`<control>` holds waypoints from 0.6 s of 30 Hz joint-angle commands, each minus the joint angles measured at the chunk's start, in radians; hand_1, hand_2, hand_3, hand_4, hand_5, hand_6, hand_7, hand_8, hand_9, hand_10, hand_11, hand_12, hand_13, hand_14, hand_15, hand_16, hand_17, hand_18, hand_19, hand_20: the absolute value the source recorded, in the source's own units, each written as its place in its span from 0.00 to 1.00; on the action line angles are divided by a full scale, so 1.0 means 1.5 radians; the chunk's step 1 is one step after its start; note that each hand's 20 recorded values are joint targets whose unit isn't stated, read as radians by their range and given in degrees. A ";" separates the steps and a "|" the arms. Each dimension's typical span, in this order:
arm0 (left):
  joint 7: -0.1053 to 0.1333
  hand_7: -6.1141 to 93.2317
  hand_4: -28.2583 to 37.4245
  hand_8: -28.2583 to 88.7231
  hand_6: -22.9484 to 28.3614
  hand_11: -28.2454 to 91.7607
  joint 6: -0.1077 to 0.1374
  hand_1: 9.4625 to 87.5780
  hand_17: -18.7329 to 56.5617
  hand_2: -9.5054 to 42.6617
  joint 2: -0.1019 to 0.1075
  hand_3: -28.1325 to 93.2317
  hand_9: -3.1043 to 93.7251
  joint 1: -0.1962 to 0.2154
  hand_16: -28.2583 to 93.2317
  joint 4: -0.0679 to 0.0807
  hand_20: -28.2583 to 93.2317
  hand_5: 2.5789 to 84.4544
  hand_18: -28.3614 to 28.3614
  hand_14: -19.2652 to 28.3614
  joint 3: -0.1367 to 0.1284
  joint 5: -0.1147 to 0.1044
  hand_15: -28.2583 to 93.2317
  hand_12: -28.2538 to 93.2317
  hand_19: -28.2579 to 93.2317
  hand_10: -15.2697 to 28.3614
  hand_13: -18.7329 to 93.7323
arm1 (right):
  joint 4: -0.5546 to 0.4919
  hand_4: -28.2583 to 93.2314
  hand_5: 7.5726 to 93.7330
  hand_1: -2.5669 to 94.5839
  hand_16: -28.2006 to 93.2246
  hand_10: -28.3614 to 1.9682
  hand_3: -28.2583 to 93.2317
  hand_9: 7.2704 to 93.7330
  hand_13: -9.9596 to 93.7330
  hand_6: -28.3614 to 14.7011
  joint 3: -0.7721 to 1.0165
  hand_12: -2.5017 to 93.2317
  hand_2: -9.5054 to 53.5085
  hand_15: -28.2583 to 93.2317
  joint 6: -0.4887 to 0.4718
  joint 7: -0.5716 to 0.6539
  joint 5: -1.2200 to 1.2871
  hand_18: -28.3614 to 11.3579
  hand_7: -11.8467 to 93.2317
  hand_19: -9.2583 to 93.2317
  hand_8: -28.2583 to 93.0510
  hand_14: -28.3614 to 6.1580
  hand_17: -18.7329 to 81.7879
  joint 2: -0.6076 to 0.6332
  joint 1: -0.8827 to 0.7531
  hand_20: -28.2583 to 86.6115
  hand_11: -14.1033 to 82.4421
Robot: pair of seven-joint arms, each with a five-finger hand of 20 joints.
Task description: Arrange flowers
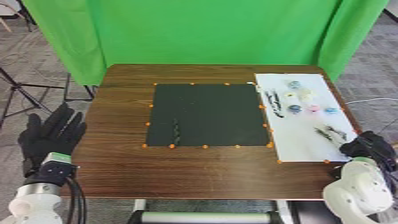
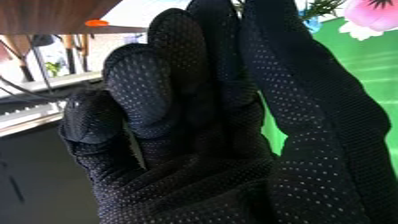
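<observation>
We see small blue point(image 1: 294, 108), cream point(image 1: 306, 94) and pink flower heads point(image 1: 314, 108) spread on the white rectangular sheet point(image 1: 298, 150), dark slender stems point(image 1: 275, 102) along its left side, feathery greyish sprigs point(image 1: 331, 134) nearer us, and one thin dark stem point(image 1: 177, 132) well left of it.

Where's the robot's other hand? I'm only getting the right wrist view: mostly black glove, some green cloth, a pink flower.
Observer: The left hand is out past the left edge of the table, fingers spread.
Operator: And what's in the middle of the table?
Observer: A dark mat, with small orange dots along its edges.
Operator: Which side are the flowers on?
Observer: The right: small blooms lie on a white sheet beside the mat.
</observation>
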 commanded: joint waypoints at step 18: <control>-0.003 0.26 0.00 0.14 0.57 0.40 -0.001 0.24 0.18 0.47 -0.008 0.81 0.37 0.031 0.13 -0.015 0.28 0.45 0.67 0.66 -0.004 -0.006 0.50 0.29 0.49 0.63 0.36 | 0.015 0.00 0.70 0.50 0.52 0.47 0.84 0.74 0.76 0.59 -0.021 0.49 0.00 0.80 0.121 -0.051 -0.097 0.09 0.54 1.00 0.36 0.46 0.59 0.012 -0.010 0.59 0.61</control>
